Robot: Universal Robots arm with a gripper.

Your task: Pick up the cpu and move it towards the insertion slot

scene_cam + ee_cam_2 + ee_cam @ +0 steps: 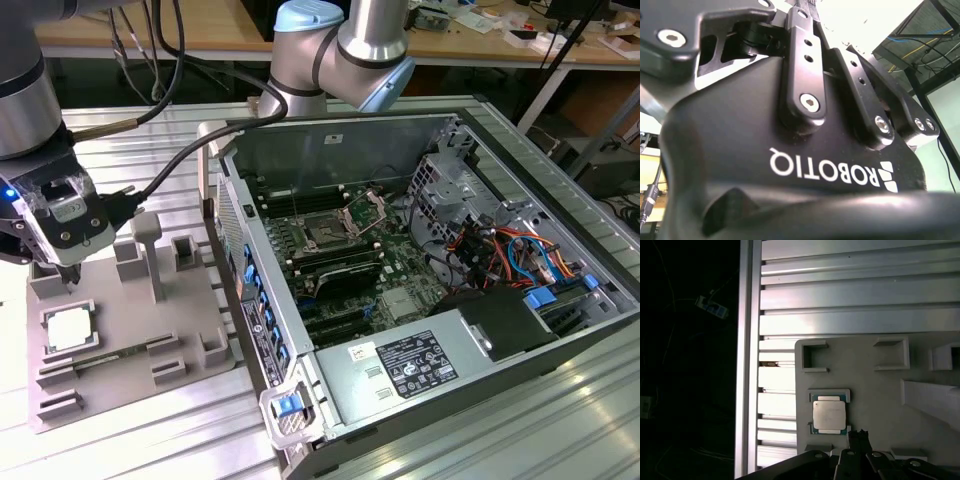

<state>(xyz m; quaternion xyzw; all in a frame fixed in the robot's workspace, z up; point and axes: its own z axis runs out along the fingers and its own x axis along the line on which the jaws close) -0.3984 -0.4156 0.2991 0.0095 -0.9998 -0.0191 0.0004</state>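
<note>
Grey fixture (190, 310) cradling cpu (68, 328) in its recess, hand (62, 272) hovering near

Silver arm (372, 40) with pale-blue joint caps (300, 16), black cables (177, 60) and a black, silver-screwed hand (62, 270).

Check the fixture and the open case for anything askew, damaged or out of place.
Nothing stands out. The cpu lies flat and square in its recess on the grey fixture, the insertion slot has its bracket open, and the gripper hangs above the fixture.
</note>
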